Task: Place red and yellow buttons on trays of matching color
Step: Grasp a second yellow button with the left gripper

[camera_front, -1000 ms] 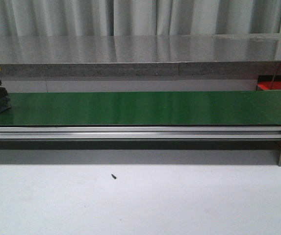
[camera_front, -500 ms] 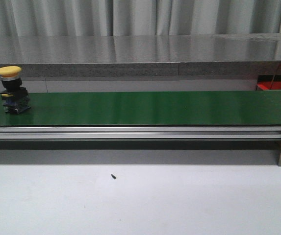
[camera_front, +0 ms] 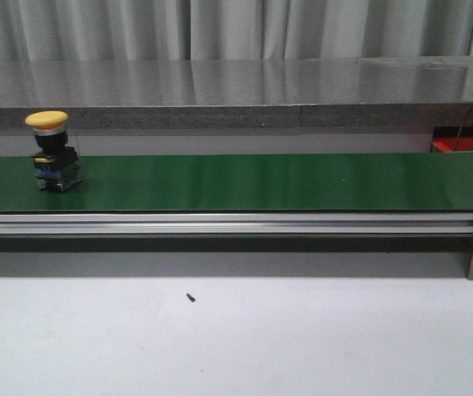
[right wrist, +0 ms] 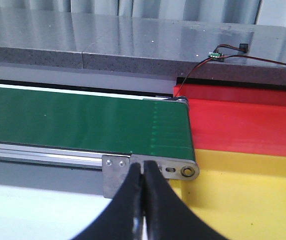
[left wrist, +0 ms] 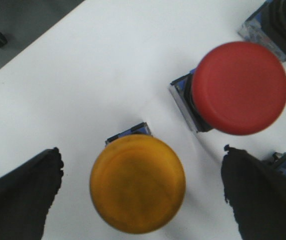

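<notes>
the yellow button stands upright on the green conveyor belt, near its left end. largest in sight is that belt, running the width of the table; at its far right end sit the red tray and, nearer, the yellow tray. the left gripper is spread wide over a second yellow button, a red button just beside it. the right gripper has its fingers pressed together, holding nothing.

Yellow button upright on green belt, near its left end. Another yellow button & red button upright on white table. Red tray behind yellow tray.
</notes>
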{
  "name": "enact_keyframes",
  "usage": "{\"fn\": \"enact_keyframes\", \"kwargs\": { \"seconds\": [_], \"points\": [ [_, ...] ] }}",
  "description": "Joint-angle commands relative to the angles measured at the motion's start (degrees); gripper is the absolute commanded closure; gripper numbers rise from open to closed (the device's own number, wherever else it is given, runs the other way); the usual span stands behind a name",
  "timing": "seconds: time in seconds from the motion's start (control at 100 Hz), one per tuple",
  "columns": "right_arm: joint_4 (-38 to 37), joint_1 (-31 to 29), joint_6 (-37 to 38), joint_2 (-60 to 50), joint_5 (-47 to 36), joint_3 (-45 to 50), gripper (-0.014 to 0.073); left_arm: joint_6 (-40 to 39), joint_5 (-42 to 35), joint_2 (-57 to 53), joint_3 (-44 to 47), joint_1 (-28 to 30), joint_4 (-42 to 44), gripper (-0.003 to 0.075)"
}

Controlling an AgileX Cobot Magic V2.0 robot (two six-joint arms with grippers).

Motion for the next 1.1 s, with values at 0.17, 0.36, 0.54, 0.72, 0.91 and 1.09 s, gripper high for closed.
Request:
{"fn": "enact_keyframes", "kwargs": {
  "seconds": [0.17, 0.36, 0.54, 0.72, 0.91, 1.09],
  "points": [
    [-0.45, -0.34, 0.04, -0.74, -4.82, -1.07, 0.0662, -0.64, -5.48, -2.13, -1.45, 0.14, -0.18, 0.0134],
    [-0.45, -0.34, 0.04, -0.74, -4.82, -1.07, 0.0662, -0.64, -5.76, -2.13, -1.45, 0.14, -0.48, 0.022],
    [-0.45, -0.34, 0.04, -0.74, -4.82, -1.07, 0.0662, -0.64, -5.76, -2.13, -1.45, 0.14, -0.83, 0.0309],
    [-0.45, -0.34, 0.04, -0.74, -4.82, -1.07, 0.0662, -0.64, -5.25, -2.13, -1.45, 0.14, -0.83, 0.0451],
    [-0.45, -0.34, 0.04, -0.74, -4.82, -1.07, 0.0662, -0.64, -1.22, -2.4, -1.45, 0.14, -2.3, 0.0585],
    [-0.45, -0.34, 0.04, -0.74, -4.82, -1.07, 0.0662, -0.64, 2.21, -5.23, -1.45, -0.38, -3.0, 0.0619]
  ]
}}
